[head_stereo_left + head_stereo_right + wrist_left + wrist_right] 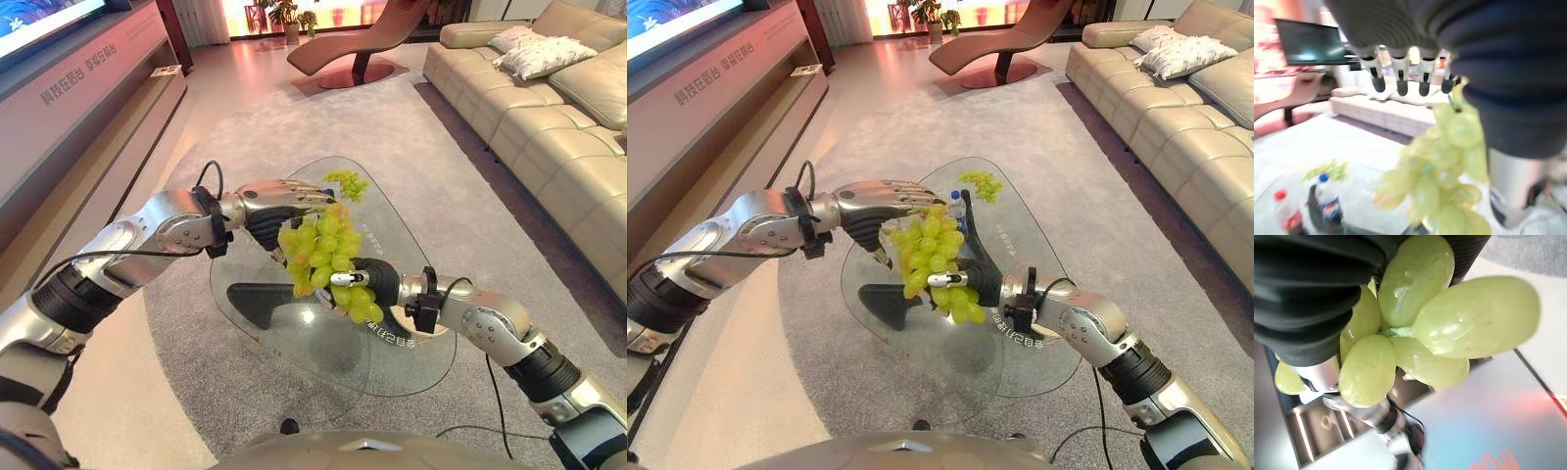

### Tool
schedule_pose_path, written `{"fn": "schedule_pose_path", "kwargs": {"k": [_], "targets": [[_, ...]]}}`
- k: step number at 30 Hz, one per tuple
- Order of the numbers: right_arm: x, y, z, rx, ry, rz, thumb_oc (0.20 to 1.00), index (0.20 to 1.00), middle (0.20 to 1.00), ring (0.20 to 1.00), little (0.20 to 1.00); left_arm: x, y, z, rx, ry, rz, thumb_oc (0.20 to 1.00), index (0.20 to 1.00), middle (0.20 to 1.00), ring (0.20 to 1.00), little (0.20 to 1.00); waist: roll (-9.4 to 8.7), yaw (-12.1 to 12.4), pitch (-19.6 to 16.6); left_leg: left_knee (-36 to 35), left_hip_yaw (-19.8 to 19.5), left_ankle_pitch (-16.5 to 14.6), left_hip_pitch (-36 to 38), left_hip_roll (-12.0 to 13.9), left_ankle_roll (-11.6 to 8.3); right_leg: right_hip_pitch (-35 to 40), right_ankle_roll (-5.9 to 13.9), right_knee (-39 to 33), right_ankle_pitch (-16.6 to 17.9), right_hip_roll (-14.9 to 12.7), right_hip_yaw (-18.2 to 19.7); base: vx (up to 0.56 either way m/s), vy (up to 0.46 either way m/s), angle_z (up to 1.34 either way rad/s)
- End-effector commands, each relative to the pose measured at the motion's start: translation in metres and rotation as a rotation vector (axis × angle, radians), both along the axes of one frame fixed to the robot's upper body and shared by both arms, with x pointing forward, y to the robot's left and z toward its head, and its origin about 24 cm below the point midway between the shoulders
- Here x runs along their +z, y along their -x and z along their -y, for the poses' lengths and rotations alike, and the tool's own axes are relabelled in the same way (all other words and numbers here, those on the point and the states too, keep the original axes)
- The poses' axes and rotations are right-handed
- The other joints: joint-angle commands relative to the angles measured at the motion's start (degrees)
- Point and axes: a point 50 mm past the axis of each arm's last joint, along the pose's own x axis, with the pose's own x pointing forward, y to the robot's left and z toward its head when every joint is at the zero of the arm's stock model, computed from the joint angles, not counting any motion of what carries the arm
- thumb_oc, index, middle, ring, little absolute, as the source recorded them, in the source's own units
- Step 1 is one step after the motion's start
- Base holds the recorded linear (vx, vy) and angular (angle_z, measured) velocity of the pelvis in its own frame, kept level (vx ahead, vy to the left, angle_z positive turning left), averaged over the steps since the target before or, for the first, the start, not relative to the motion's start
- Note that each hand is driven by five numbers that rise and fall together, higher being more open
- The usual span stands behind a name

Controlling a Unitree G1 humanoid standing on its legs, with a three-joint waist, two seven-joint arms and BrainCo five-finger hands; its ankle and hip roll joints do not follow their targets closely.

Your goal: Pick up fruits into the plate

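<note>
A big bunch of green grapes (pixel 323 257) hangs in the air over the glass table (pixel 411 362). My left hand (pixel 279 201) is above it, and its fingers are spread open. From the right, my right hand (pixel 377 284) reaches in low, its thumb (pixel 348 279) curled across the bunch's lower grapes (pixel 1400 323). A second, smaller bunch of green grapes (pixel 982 183) lies at the table's far end.
Two small bottles, one red-capped (pixel 1286 215) and one blue-capped (pixel 1327 200), stand on the table beyond the held bunch. A dark shape (pixel 260 302) shows at the table's left part. A beige sofa (pixel 549 127) runs along the right; a long cabinet (pixel 88 108) lines the left.
</note>
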Motion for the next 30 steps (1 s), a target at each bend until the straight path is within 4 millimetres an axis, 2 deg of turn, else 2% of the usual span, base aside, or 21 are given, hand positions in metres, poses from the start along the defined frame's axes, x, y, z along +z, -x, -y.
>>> {"fn": "schedule_pose_path", "kwargs": {"k": [1, 7, 14, 16, 17, 18, 20, 23, 24, 25, 27, 28, 29, 30], "targets": [[0.035, -0.017, 0.009, -0.109, -0.188, 0.173, 0.2, 0.2, 0.2, 0.2, 0.2, 0.02, -0.013, -0.028, 0.13, 0.134, 0.064, 1.0, 1.0, 1.0, 1.0, 1.0, -2.86, 2.17, 0.45, 1.03, 4.22, -8.64, 5.63, -1.06, 0.01, 1.41, 3.21, 0.29, -1.72, -2.16, 0.62, 0.0, 0.0, 0.0], [0.023, -0.022, 0.033, -0.251, -0.199, 0.158, 0.2, 0.2, 0.2, 0.2, 0.2, -0.001, -0.014, -0.055, 0.262, 0.221, -0.006, 1.0, 1.0, 1.0, 1.0, 1.0, -2.77, 2.58, 0.69, 1.11, 4.11, -8.73, 5.85, -0.93, 0.03, 1.67, 3.18, 0.29, -1.74, -2.28, 0.31, 0.01, 0.001, 0.0], [0.003, -0.022, 0.068, -0.45, -0.214, 0.124, 0.2, 0.2, 0.2, 0.2, 0.2, -0.047, -0.004, -0.091, 0.47, 0.346, -0.147, 1.0, 1.0, 1.0, 1.0, 1.0, -2.55, 2.89, 1.49, 1.26, 4.15, -8.79, 6.0, -0.64, -0.01, 1.75, 3.16, 0.29, -1.69, -2.43, 0.09, 0.02, -0.001, 0.0], [-0.007, -0.021, 0.082, -0.544, -0.199, 0.115, 0.2, 0.2, 0.2, 0.2, 0.2, -0.07, 0.003, -0.104, 0.568, 0.398, -0.219, 1.0, 1.0, 1.0, 1.0, 1.0, -2.46, 2.84, 2.05, 1.25, 4.09, -8.82, 6.03, -0.54, -0.01, 1.68, 3.17, 0.29, -1.69, -2.46, 0.1, 0.02, -0.001, 0.0], [-0.007, -0.021, 0.083, -0.554, -0.194, 0.116, 0.2, 0.2, 0.2, 0.2, 0.2, -0.072, 0.004, -0.106, 0.581, 0.407, -0.226, 1.0, 1.0, 1.0, 1.0, 1.0, -2.45, 2.8, 2.1, 1.25, 4.07, -8.82, 6.03, -0.54, -0.02, 1.67, 3.17, 0.29, -1.69, -2.45, 0.13, 0.04, -0.015, 0.0], [-0.014, -0.02, 0.092, -0.623, -0.15, 0.123, 0.2, 0.2, 0.2, 0.2, 0.2, -0.087, 0.009, -0.113, 0.65, 0.454, -0.278, 1.0, 1.0, 1.0, 1.0, 1.0, -2.51, 2.73, 2.55, 1.34, 4.14, -8.83, 5.97, -0.46, -0.02, 1.6, 3.17, 0.29, -1.65, -2.48, 0.19, 0.03, -0.018, 0.0], [-0.018, -0.02, 0.099, -0.67, -0.11, 0.133, 0.2, 0.2, 0.2, 0.2, 0.2, -0.098, 0.013, -0.119, 0.712, 0.498, -0.315, 1.0, 1.0, 1.0, 1.0, 1.0, -2.5, 2.62, 2.96, 1.43, 4.19, -8.84, 5.85, -0.35, -0.05, 1.45, 3.15, 0.29, -1.64, -2.47, 0.29, 0.02, -0.012, 0.01], [-0.022, -0.022, 0.122, -0.813, 0.007, 0.199, 0.2, 0.2, 0.2, 0.2, 0.2, -0.143, 0.028, -0.136, 0.927, 0.634, -0.44, 1.0, 1.0, 1.0, 1.0, 1.0, -2.46, 2.35, 5.69, 2.61, 4.07, -8.9, 3.73, -0.07, -0.23, -0.64, 2.95, 1.06, -1.5, -2.45, 0.68, -0.1, -0.052, -0.01], [-0.022, -0.023, 0.124, -0.823, 0.014, 0.21, 0.2, 0.2, 0.2, 0.2, 0.2, -0.147, 0.028, -0.137, 0.944, 0.643, -0.455, 1.0, 1.0, 1.0, 1.0, 1.0, -2.4, 2.35, 5.9, 2.71, 4.0, -8.91, 3.52, -0.05, -0.24, -0.84, 2.92, 1.13, -1.49, -2.41, 0.72, -0.09, -0.049, -0.01], [-0.02, -0.025, 0.13, -0.865, 0.035, 0.237, 0.2, 0.2, 0.2, 0.2, 0.2, -0.169, 0.036, -0.137, 1.013, 0.649, -0.52, 1.0, 1.0, 1.0, 1.0, 1.0, -2.27, 2.18, 7.0, 2.98, 3.75, -8.84, 2.64, -0.06, -0.24, -1.82, 2.83, 1.41, -1.41, -2.3, 0.97, -0.12, -0.047, 0.01], [-0.014, -0.034, 0.138, -0.938, 0.116, 0.3, 0.2, 0.2, 0.2, 0.2, 0.2, -0.2, 0.045, -0.132, 1.093, 0.603, -0.579, 1.0, 1.0, 1.0, 1.0, 1.0, -2.11, 1.81, 9.34, 3.71, 3.54, -8.59, 0.3, -0.01, -0.29, -4.35, 2.67, 2.44, -1.38, -2.24, 1.7, -0.25, -0.071, 0.02], [-0.009, -0.042, 0.139, -0.966, 0.153, 0.334, 0.2, 0.2, 0.2, 0.2, 0.2, -0.212, 0.044, -0.127, 1.13, 0.601, -0.595, 1.0, 1.0, 1.0, 1.0, 1.0, -2.05, 1.65, 10.81, 4.03, 3.37, -8.35, -1.0, 0.03, -0.31, -5.8, 2.58, 3.06, -1.33, -2.15, 2.02, -0.23, -0.059, 0.02], [-0.008, -0.043, 0.14, -0.97, 0.157, 0.34, 0.2, 0.2, 0.2, 0.2, 0.2, -0.214, 0.044, -0.126, 1.138, 0.603, -0.599, 1.0, 1.0, 1.0, 1.0, 1.0, -1.97, 1.64, 11.02, 4.12, 3.36, -8.33, -1.23, 0.04, -0.31, -6.07, 2.57, 3.22, -1.35, -2.13, 2.07, -0.24, -0.072, 0.03], [-0.001, -0.054, 0.144, -1.014, 0.206, 0.374, 0.2, 0.2, 0.2, 0.2, 0.2, -0.228, 0.044, -0.123, 1.217, 0.627, -0.629, 1.0, 1.0, 1.0, 1.0, 1.0, -1.89, 1.37, 13.22, 4.68, 3.22, -8.09, -2.85, 0.02, -0.25, -7.84, 2.41, 4.14, -1.36, -1.96, 2.51, -0.21, -0.076, 0.0]]}}
